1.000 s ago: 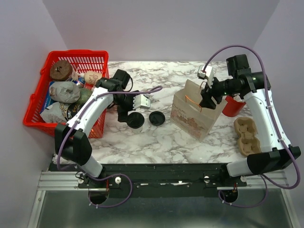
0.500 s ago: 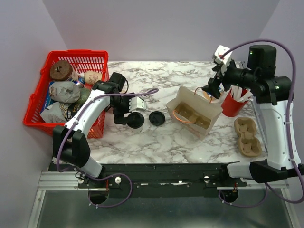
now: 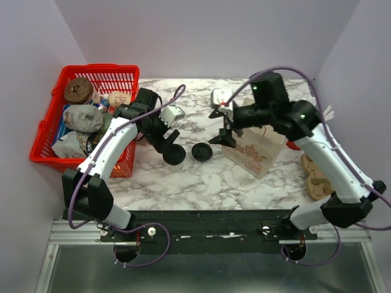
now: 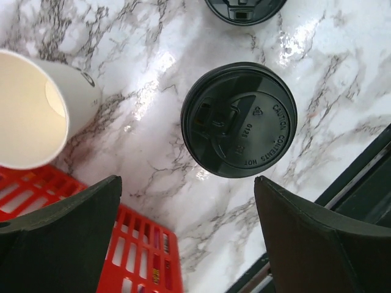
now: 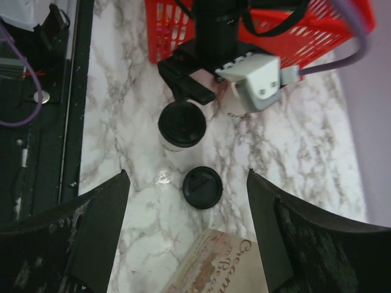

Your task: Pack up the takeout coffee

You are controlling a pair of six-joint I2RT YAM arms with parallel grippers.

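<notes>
While the left hand (image 4: 188, 183) hangs open, the takeout coffee (image 4: 239, 119) stands beneath it.

**Left wrist view.** The takeout coffee (image 4: 238, 119) shows only its black lid, and the cup wall beneath is hidden. The loose lid (image 4: 244, 7) is cut off by the top edge. The open paper cup (image 4: 33, 110) is cut off by the left edge. The red basket (image 4: 143, 259) is cut off by the bottom edge.

**Right wrist view.** The paper bag (image 5: 214, 268) is cut off by the bottom edge, and its print is only partly readable. The left arm (image 5: 220, 30) covers part of the basket and most of the open paper cup.

**Top view.** The right arm (image 3: 333, 162) hides the bag's upper part and one side of the cup carrier (image 3: 313, 177). The bag's print is too small to read.
</notes>
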